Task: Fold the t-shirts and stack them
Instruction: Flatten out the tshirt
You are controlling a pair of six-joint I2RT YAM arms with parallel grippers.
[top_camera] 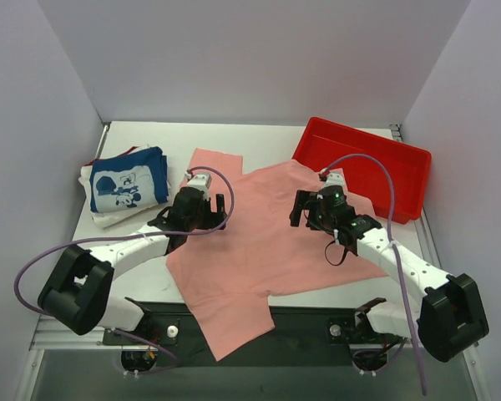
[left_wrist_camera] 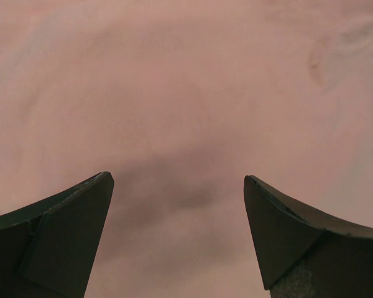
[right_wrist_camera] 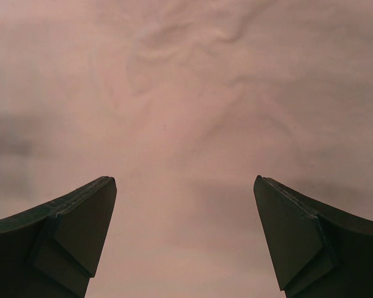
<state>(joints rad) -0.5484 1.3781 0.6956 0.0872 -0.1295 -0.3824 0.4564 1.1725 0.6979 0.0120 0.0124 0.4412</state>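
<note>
A salmon-pink t-shirt (top_camera: pixel 263 242) lies spread flat across the middle of the table, one corner hanging over the near edge. My left gripper (top_camera: pixel 220 205) hovers open over its left part, and in the left wrist view only pink cloth (left_wrist_camera: pixel 186 112) shows between the two dark fingertips (left_wrist_camera: pixel 81 217). My right gripper (top_camera: pixel 301 209) stands open over the shirt's right part, with wrinkled pink cloth (right_wrist_camera: pixel 186 93) below its fingertips (right_wrist_camera: pixel 292 223). A folded navy t-shirt with a white mouse print (top_camera: pixel 127 188) rests on a folded white one (top_camera: pixel 113 219) at the left.
A red plastic tray (top_camera: pixel 363 163) stands at the back right, the pink shirt's edge lapping over its near rim. White walls close in the back and both sides. The arm bases (top_camera: pixel 83 288) sit at the near edge.
</note>
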